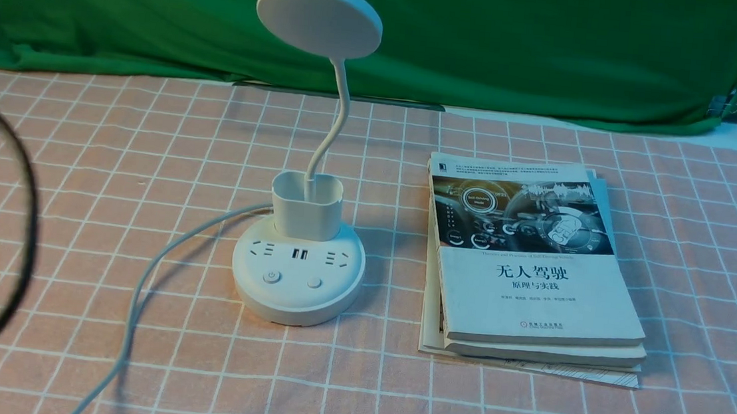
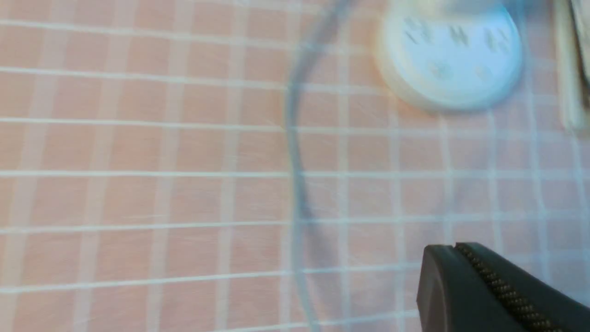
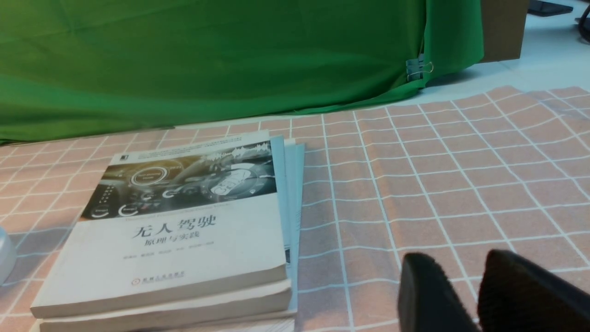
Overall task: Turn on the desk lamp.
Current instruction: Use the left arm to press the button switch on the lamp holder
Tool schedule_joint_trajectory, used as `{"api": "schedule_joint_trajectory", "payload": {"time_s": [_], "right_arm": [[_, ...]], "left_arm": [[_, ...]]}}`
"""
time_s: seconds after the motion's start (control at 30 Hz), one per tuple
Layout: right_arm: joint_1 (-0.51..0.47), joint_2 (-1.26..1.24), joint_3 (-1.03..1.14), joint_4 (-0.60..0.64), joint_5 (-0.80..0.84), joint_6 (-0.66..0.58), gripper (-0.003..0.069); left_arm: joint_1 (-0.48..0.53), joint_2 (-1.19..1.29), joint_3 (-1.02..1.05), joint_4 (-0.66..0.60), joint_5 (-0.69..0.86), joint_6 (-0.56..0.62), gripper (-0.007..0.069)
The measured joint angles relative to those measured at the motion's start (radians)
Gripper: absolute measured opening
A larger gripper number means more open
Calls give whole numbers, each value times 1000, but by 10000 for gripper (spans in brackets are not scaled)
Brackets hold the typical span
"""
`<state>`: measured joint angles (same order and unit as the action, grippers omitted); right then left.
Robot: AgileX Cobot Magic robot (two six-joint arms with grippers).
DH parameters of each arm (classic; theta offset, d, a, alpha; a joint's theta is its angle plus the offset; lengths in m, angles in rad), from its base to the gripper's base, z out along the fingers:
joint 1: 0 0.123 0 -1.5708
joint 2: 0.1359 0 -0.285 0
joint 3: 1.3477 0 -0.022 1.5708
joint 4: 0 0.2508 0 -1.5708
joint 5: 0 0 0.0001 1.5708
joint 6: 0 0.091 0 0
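Evidently nothing is pressed yet: the desk lamp [image 1: 296, 274] stands unlit, ahead and to the right of the left gripper [image 2: 445, 272], well apart from it. Both fingers show together in the left wrist view, so I can tell that tool is closed. Both buttons [image 1: 271, 276] face it on the near lip of the base, likely so a fingertip can come straight down. The cord [image 1: 150, 279] curves across the cloth between gripper and base, a snag risk. The right gripper [image 3: 479, 295] hangs partly open, empty, with the books [image 3: 184, 235] ahead to its left and bare cloth elsewhere.
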<state>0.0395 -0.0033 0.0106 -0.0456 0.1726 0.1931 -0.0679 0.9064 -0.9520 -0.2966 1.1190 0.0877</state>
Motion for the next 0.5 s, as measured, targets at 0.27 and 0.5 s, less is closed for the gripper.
{"api": "schedule_joint_trajectory", "payload": {"time_s": [0.27,0.5], "right_arm": [[0,0,0,0,0,0,239],[0,0,0,0,0,0,238]], "left_arm": [[-304,300,-2,67,-225,17,21],[-463,593,-79,94,-390,-11,21]]}}
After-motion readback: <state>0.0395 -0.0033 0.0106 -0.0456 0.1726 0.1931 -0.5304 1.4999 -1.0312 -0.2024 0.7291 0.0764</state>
